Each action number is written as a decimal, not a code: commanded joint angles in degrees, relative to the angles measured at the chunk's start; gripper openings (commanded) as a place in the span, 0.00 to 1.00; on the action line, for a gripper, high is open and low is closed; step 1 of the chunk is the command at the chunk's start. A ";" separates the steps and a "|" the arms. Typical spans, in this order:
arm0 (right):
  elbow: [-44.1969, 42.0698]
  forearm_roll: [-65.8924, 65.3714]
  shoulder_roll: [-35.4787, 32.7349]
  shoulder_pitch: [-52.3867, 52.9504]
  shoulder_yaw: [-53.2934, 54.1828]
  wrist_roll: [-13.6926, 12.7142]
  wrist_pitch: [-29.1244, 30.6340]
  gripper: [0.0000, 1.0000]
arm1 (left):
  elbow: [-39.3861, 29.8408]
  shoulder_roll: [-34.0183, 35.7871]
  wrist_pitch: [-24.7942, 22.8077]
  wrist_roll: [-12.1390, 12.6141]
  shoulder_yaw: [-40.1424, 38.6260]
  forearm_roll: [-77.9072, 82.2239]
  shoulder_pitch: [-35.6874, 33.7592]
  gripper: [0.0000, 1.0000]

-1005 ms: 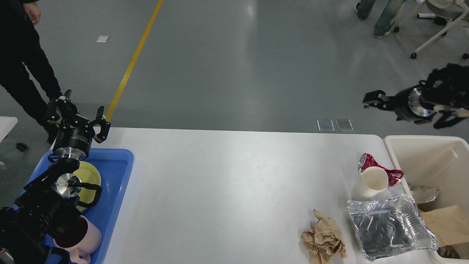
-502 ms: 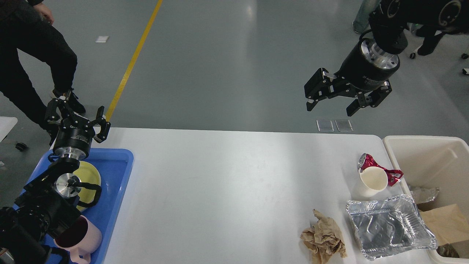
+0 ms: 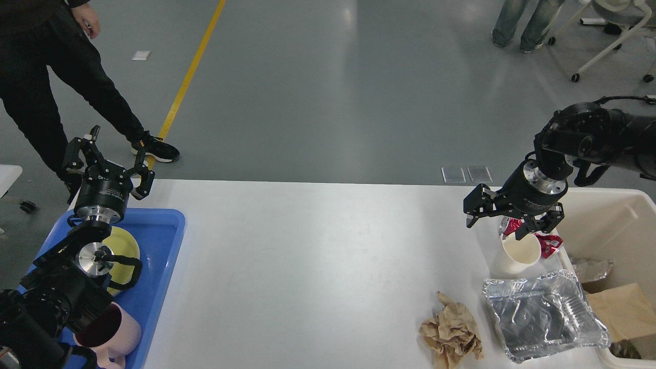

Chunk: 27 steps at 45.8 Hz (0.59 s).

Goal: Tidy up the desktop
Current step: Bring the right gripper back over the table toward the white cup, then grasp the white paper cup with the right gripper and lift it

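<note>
Desktop (image 3: 318, 266): white tabletop filling the lower half of the head view, middle bare, items at both ends.

Right gripper (image 3: 496, 226): at 3 o'clock, fingers spread, nothing between them; one finger hangs just over the rim of the paper cup (image 3: 518, 254), whether it touches I cannot tell. Crushed red can (image 3: 547, 245) lies right behind the cup, partly hidden by the gripper.

At 5 o'clock: foil tray (image 3: 544, 316) just below the cup, crumpled brown paper (image 3: 452, 335) beside the tray's left edge. Cream bin (image 3: 610, 225) at the table's right end, holding brown paper and foil scraps.

Left gripper (image 3: 109, 158): at 9 o'clock, fingers spread, holding nothing, raised above the far edge of the blue tray (image 3: 163, 256). In the tray: yellow plate (image 3: 125, 248), half covered by the left arm, and pink mug (image 3: 114, 333) at 7 o'clock.

Beyond the table: person in black (image 3: 46, 77) at 10 o'clock, yellow floor line (image 3: 189, 77), office chair (image 3: 615, 31) at 1 o'clock.
</note>
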 commanded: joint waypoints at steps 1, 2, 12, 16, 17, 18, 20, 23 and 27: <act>-1.07 0.04 0.05 -5.04 0.07 0.02 -9.54 1.00 | 0.01 0.00 0.01 0.00 0.00 0.00 0.00 0.96; -1.07 0.04 0.05 -5.57 -0.10 -0.07 -10.77 1.00 | 0.01 0.00 0.01 0.00 0.00 0.00 0.00 0.96; -2.91 -0.04 0.40 -9.61 -0.54 -0.16 -15.26 1.00 | 0.01 0.00 -0.08 0.00 0.00 0.00 0.00 0.96; -2.91 -0.04 0.49 -10.41 -0.45 -0.16 -15.44 0.99 | 0.01 0.00 0.01 0.00 0.00 0.00 0.00 0.96; -2.91 -0.04 0.49 -10.49 -0.37 -0.16 -15.44 0.96 | 0.01 0.00 0.01 0.00 0.00 0.00 0.00 0.96; -2.91 -0.04 0.49 -10.58 -0.36 -0.16 -15.53 0.92 | 0.01 0.00 -0.08 0.00 0.00 0.00 0.00 0.96; -2.91 0.13 0.58 -10.67 0.07 -0.16 -16.49 0.79 | 0.01 0.00 -0.08 0.00 0.00 -0.09 0.00 0.96; -2.48 0.31 0.67 -10.76 0.60 -0.16 -17.63 0.52 | -0.08 0.00 0.01 0.00 0.00 0.00 0.00 0.96; -2.21 0.39 0.67 -10.76 0.60 -0.16 -17.73 0.08 | 0.01 0.00 -0.08 0.00 0.00 -0.09 0.00 0.96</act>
